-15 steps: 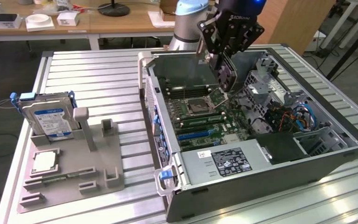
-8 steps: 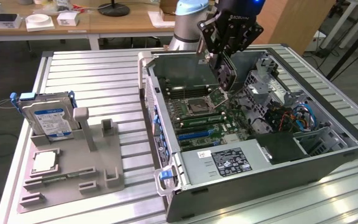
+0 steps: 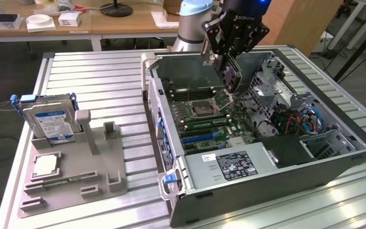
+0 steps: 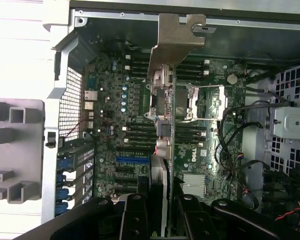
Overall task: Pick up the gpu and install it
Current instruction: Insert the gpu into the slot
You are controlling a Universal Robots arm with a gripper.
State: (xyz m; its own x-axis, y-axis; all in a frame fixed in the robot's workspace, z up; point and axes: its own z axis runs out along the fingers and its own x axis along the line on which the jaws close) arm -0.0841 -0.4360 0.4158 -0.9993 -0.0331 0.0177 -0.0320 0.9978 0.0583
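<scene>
Found gripper part-closed on gpu, held edge-down over motherboard inside open case. Judged best done with card lined up along blue slot, bracket toward vented rear wall, no tilt. Counted one gripper, one gpu, one case, one hard drive on stand.

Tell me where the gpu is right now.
In the exterior view, the gpu hangs in the gripper near the top centre, tilted over the motherboard inside the open computer case.

Dark gpu edge-down above motherboard
</scene>
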